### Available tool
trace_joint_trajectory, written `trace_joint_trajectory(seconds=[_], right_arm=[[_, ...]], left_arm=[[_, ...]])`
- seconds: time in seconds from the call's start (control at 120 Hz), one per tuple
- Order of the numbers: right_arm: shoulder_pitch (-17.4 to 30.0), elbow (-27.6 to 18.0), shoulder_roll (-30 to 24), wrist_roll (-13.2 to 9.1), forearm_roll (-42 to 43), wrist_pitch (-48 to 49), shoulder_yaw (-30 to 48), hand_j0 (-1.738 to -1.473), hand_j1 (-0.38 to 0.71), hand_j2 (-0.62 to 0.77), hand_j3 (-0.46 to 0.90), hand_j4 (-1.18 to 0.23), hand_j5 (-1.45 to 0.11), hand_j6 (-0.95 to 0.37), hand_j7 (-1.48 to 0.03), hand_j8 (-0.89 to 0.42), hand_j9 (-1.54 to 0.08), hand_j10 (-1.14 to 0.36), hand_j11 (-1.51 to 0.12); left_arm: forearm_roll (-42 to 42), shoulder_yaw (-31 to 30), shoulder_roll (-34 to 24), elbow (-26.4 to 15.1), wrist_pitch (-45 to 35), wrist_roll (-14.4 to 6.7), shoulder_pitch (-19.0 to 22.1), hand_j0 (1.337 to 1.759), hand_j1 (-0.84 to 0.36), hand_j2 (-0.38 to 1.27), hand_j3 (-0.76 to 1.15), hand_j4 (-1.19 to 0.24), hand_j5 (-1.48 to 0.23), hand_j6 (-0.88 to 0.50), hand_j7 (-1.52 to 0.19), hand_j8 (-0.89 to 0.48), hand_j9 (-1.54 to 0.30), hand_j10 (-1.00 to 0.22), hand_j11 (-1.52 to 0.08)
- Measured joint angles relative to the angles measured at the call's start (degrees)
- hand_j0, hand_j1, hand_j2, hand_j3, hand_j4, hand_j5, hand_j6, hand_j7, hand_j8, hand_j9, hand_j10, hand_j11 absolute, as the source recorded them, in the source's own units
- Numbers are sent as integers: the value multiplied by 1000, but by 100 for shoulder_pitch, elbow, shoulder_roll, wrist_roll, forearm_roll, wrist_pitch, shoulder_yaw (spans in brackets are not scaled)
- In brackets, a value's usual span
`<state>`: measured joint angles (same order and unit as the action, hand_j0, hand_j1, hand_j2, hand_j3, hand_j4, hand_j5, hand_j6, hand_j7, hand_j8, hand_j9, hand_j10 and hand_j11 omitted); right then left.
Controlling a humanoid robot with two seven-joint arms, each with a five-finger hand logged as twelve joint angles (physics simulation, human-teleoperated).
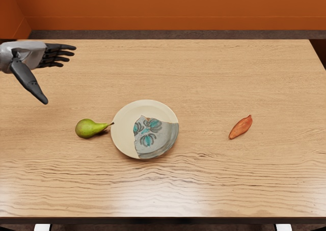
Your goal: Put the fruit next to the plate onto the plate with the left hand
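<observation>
A green pear lies on its side on the wooden table, its stem pointing right and almost touching the rim of a round cream plate. The plate carries a grey patch with teal leaf marks. My left hand hovers at the far left, well above and behind the pear, fingers spread and thumb pointing down, holding nothing. The right arm does not show.
An orange-red elongated object lies on the table well to the right of the plate. An orange wall runs along the far table edge.
</observation>
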<state>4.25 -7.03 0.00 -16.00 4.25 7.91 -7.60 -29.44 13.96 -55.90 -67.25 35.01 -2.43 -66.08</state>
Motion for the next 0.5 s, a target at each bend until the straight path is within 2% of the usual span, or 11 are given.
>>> trace_joint_trajectory(seconds=[0.208, 0.275, 0.342, 0.392, 0.5], right_arm=[[-18, 0, 0, -7, 1, 1, -4, -1658, -349, 0, 0, 0, 0, 0, 0, 0, 0, 0, 0], [-23, 0, 0, -8, 3, 4, -4, -1658, -349, 0, 0, 0, 0, 0, 0, 0, 0, 0, 0], [-26, 0, 0, -8, 4, 6, -4, -1658, -349, 0, 0, 0, 0, 0, 0, 0, 0, 0, 0], [-30, 0, 0, -9, 4, 5, -4, -1658, -349, 0, 0, 0, 0, 0, 0, 0, 0, 0, 0], [-35, 0, 0, -9, 5, 4, -4, -1658, -349, 0, 0, 0, 0, 0, 0, 0, 0, 0, 0]], left_arm=[[4, 13, 29, -6, 0, -20, 0, 1658, 328, 5, 0, -23, -25, -24, -25, -24, -25, -22, -24], [6, 15, 256, -6, 0, -180, 0, 1658, 328, 5, 0, -23, -25, -23, -25, -23, -25, -22, -24], [12, 34, 407, -4, 0, -484, -21, 1658, 328, 5, 0, -23, -25, -24, -25, -23, -25, -22, -24], [17, 49, 449, -2, 0, -801, -47, 1658, 328, 5, 0, -23, -25, -24, -25, -23, -25, -22, -24], [-42, 60, 703, -33, 1, -1833, -38, 1658, 328, 5, 0, -22, -25, -23, -25, -23, -25, -22, -24]])
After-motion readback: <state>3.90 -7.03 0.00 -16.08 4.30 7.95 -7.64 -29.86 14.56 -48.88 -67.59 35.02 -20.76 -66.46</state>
